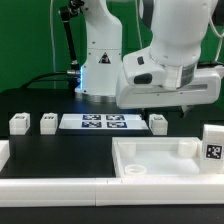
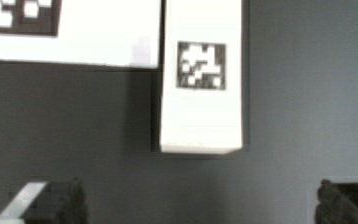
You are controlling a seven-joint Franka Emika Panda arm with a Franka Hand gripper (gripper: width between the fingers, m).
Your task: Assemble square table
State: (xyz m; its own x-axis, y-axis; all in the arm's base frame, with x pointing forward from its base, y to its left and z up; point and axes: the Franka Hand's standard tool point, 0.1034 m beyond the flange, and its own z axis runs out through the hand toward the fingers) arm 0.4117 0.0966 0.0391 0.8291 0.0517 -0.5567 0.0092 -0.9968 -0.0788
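Note:
The square table top (image 1: 160, 158), a white tray with a raised rim, lies at the front on the exterior view's right. Two white legs (image 1: 18, 123) (image 1: 48, 122) lie at the left of the marker board (image 1: 100, 121). A third leg (image 1: 158, 122) lies just right of the board, and a tagged leg (image 1: 212, 141) stands at the far right. My gripper (image 1: 168, 104) hangs above the third leg. In the wrist view that leg (image 2: 201, 100) shows its tag, apart from my gripper (image 2: 197, 205). The fingertips (image 2: 51, 203) stand wide apart and hold nothing.
A long white bar fence (image 1: 60, 187) runs along the front edge, with an end piece (image 1: 3, 152) at the exterior view's left. The arm's base (image 1: 100, 70) stands behind the marker board, which also shows in the wrist view (image 2: 51, 35). Black cables hang at the back left.

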